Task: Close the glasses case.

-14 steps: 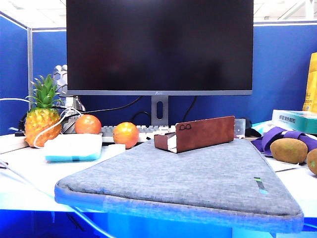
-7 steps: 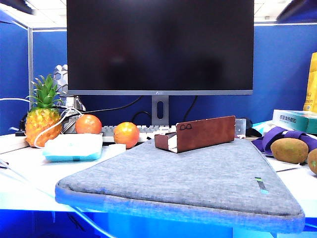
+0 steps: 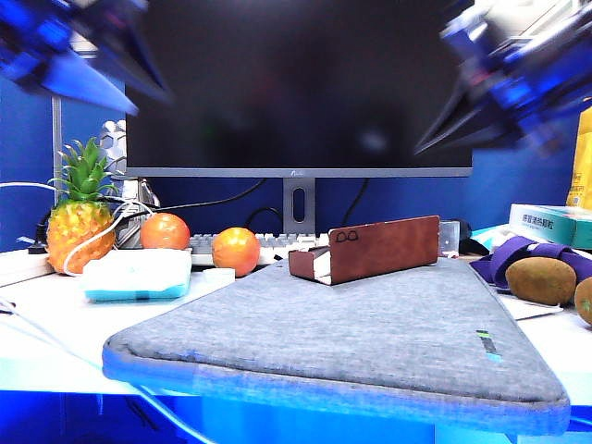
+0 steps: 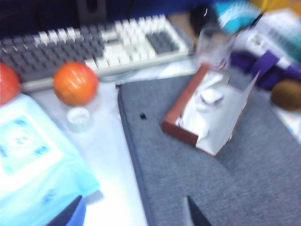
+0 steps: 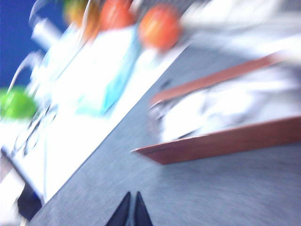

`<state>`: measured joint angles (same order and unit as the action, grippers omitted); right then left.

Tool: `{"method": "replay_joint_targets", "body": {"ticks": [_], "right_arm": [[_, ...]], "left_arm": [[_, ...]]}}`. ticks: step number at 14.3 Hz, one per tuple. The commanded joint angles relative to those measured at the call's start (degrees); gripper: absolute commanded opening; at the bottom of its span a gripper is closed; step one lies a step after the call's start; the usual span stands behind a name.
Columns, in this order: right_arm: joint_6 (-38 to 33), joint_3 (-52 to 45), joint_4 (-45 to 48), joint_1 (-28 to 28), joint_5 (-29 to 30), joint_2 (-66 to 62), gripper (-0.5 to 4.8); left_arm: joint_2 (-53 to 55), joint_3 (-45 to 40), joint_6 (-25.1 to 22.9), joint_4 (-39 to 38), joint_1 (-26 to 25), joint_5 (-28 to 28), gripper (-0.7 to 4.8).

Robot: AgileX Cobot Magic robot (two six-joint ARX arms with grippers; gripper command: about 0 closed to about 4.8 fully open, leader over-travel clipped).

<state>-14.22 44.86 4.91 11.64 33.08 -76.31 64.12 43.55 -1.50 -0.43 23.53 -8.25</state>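
Note:
The glasses case (image 3: 365, 250) is reddish-brown and stands open at the far end of a grey padded sleeve (image 3: 351, 342), its lid upright with a small glasses icon. The left wrist view shows the glasses case (image 4: 207, 113) with its pale lining. My left gripper (image 4: 134, 212) is open and hovers well short of the case, over the sleeve's edge. It is a blur high at the left as the left gripper (image 3: 139, 79) in the exterior view. My right gripper (image 5: 132, 207) is shut on nothing, above the sleeve near the glasses case (image 5: 225, 141). The right gripper (image 3: 444, 129) is blurred high at the right.
Behind the sleeve are a keyboard (image 3: 268, 244) and a big monitor (image 3: 298, 88). Two oranges (image 3: 235, 251), a pineapple (image 3: 80, 217) and a pale blue pack (image 3: 137, 275) lie at the left. Two kiwis (image 3: 539, 280), purple strap and boxes sit at the right.
Both arms have swung down into the exterior view from above, left and right of the monitor, blurred with motion. The case and everything on the table stayed put.

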Motion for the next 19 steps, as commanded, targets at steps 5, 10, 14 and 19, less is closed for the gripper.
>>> {"method": "replay_joint_targets", "body": {"ticks": [5,10,14,19], "right_arm": [[4.7,10.2,-4.2,2.6,-6.3,-15.9,-0.07],[7.1,10.5,-4.8,2.7,-9.6,-16.4,-0.07],[7.2,12.8,-2.5,2.8,-9.6,-21.1,-0.07],[7.1,21.6,-2.1,2.9,-8.7,-27.8,-0.07]], "left_arm": [[9.0,7.1,-1.1,4.4,4.4,3.1,2.79],[9.4,7.5,-1.5,6.6,4.4,3.1,2.79],[10.2,7.5,-1.5,7.0,4.4,3.1,2.79],[11.7,7.5,-1.5,6.9,4.4,3.1,2.79]]}}
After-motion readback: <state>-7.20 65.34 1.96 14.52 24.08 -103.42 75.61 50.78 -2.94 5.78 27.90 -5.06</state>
